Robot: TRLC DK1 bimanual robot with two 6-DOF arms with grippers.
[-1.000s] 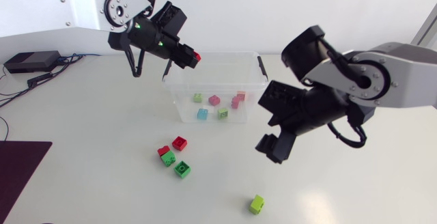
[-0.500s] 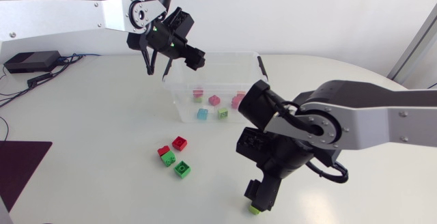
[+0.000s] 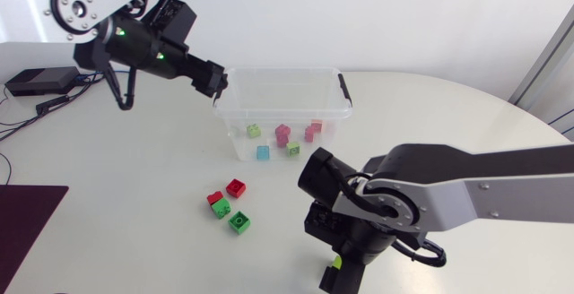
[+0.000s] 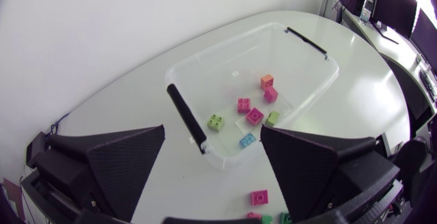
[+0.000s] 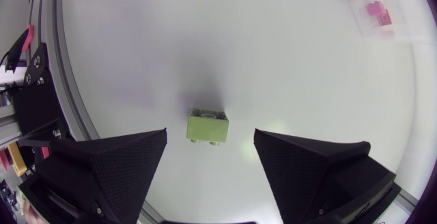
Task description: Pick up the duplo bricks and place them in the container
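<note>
The lime-green plastic duplo brick (image 5: 208, 126) lies on its side on the white surface (image 5: 273, 60), directly between the two spread fingers of the right pincer (image 5: 210, 152). The pincer is open and touches nothing, with bare surface showing on either side of the brick. I judge the brick to be light, hard and rigid, with smooth and rather slippery walls, so it will not deform or break but could squirt out of an off-centre squeeze. The best hold looks to be on its two opposite flat side walls, low and square, rather than on the studded face. The left pincer (image 3: 213, 79) is also open and empty, and it hangs just beside the near end of the clear rectangular plastic container (image 4: 205, 53), which stands lidless ahead of and below its fingers. Inside are seven small bricks as far as I can count, scattered singly on the floor: a lime one (image 4: 217, 121) nearest the left pincer, two pink ones (image 4: 254, 116), a light blue one (image 4: 247, 140), a green one (image 4: 273, 118), and farther off an orange one (image 4: 267, 82) beside another pink one. There is plenty of floor for more. A red brick (image 3: 236, 187), a red-and-green pair (image 3: 218, 204) and a green brick (image 3: 239, 222) wait on the surface between the two pincers, outside the container.
</note>
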